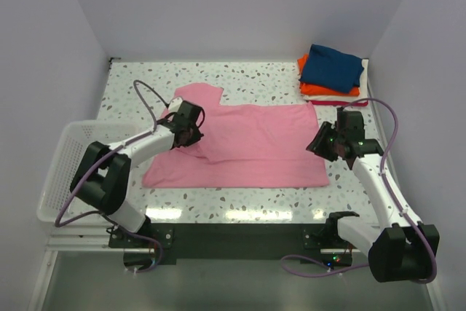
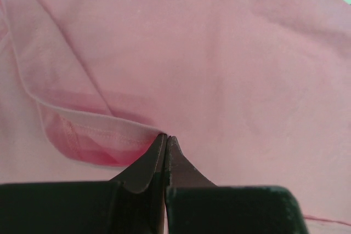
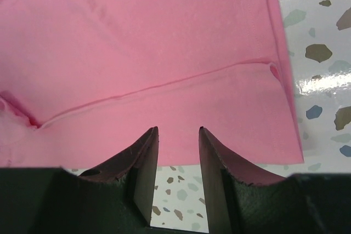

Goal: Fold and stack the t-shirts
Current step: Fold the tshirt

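The light pink t-shirt point(image 1: 247, 143) lies spread across the middle of the table, partly folded, with one sleeve toward the back left. My left gripper point(image 1: 191, 130) sits at its left sleeve area. In the left wrist view its jaws point(image 2: 165, 138) are closed together, pinching a lifted hem fold of the pink shirt point(image 2: 219, 53). My right gripper point(image 1: 325, 145) is open at the shirt's right edge. In the right wrist view its fingertips point(image 3: 178, 132) straddle the edge of the pink cloth point(image 3: 137, 42), holding nothing.
A stack of folded shirts stands at the back right: navy blue point(image 1: 331, 67) on top, orange point(image 1: 313, 89) under it, white and a red edge point(image 1: 336, 103) below. A white wire basket point(image 1: 62, 172) stands at the left table edge. Walls enclose the table.
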{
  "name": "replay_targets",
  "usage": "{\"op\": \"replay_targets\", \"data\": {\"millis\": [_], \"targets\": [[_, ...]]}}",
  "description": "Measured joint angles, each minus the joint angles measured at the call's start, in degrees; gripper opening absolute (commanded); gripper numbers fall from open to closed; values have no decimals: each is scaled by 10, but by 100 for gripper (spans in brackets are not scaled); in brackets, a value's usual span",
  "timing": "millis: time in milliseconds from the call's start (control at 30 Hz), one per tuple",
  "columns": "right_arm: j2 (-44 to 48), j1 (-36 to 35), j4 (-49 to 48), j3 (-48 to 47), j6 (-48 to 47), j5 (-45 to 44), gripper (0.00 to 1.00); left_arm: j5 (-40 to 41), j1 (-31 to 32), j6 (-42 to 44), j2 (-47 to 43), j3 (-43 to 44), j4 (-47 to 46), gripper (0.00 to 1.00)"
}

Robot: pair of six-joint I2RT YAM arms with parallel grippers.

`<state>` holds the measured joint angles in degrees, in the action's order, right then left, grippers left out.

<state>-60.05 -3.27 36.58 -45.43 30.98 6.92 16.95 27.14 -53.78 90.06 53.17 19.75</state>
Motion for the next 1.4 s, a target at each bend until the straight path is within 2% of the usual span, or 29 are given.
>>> {"op": "replay_targets", "data": {"millis": [167, 500, 733, 767, 867, 1200, 1300, 1400], "targets": [[-2, 0, -3, 0, -2, -4, 39, -7, 0, 14, 39, 35, -12, 0], [-4, 0, -4, 0, -4, -14, 39, -45, 0, 59, 100, 90, -36, 14], [-4, 0, -7, 0, -4, -15, 39, -76, 0, 85, 122, 102, -49, 32], [-4, 0, -7, 0, -4, -15, 39, -77, 0, 85, 123, 102, -49, 38], [-4, 0, -11, 2, -4, -14, 39, -77, 0, 90, 121, 102, -53, 46], [-14, -10, -29, 8, -6, -14, 39, -38, -32, 82, 39, 88, -36, 49], [-45, -13, -42, -2, -7, -16, 40, -28, -58, 73, 27, 90, -28, 49], [-119, -13, -49, -49, -13, -28, 40, -26, -96, 71, 40, 110, -11, 53]]}}
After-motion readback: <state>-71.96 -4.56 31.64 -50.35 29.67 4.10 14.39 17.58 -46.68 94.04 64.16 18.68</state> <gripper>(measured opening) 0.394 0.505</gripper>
